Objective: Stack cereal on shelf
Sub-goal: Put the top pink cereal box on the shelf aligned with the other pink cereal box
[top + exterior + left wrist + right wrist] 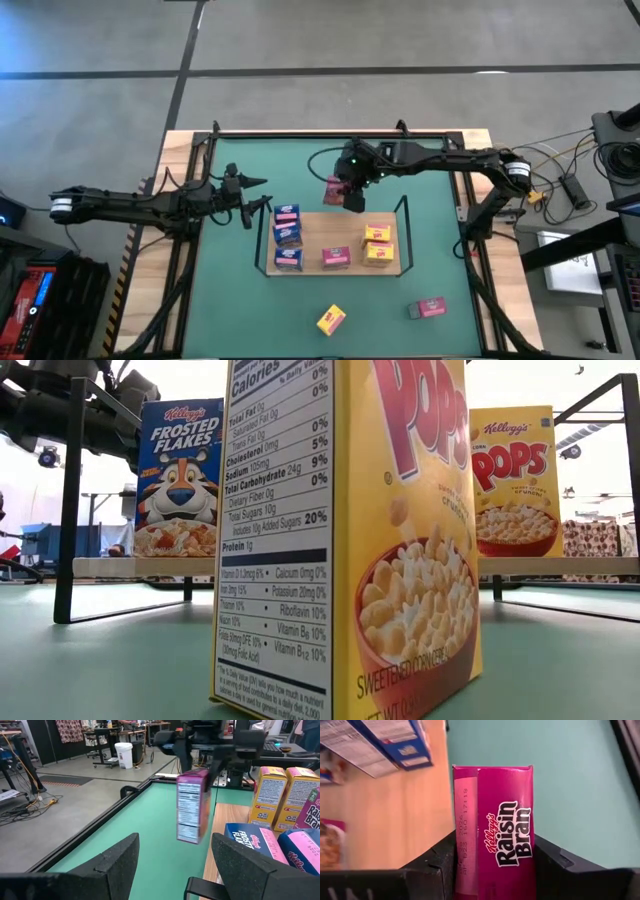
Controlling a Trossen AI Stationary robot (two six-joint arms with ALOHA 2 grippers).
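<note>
My right gripper (347, 190) is shut on a pink cereal box (192, 805), which hangs in the air above the far edge of the shelf (330, 225). On the light-wood shelf stand blue boxes (288, 236), a pink box (336, 257) and yellow boxes (378, 245), each resting on its base. A loose yellow box (331, 319) and a loose pink box (428, 308) lie on the green table near its front edge. My left gripper (175, 865) waits open at the shelf's left side, with nothing between its fingers. My right gripper pinches the pink box between its two fingers (432, 865), on two opposite sides near its upper end (465, 870). The fingers come slanting down from above and from the table's right. The box hangs upright below them, lifted clear of table and shelf.
Thin black rails (405, 235) stand up at the shelf's edges. A raised black frame (330, 134) runs round the green table. In the low view the loose yellow box (350, 540) fills the foreground, with a blue box (180, 475) and a yellow box (515, 480) behind it.
</note>
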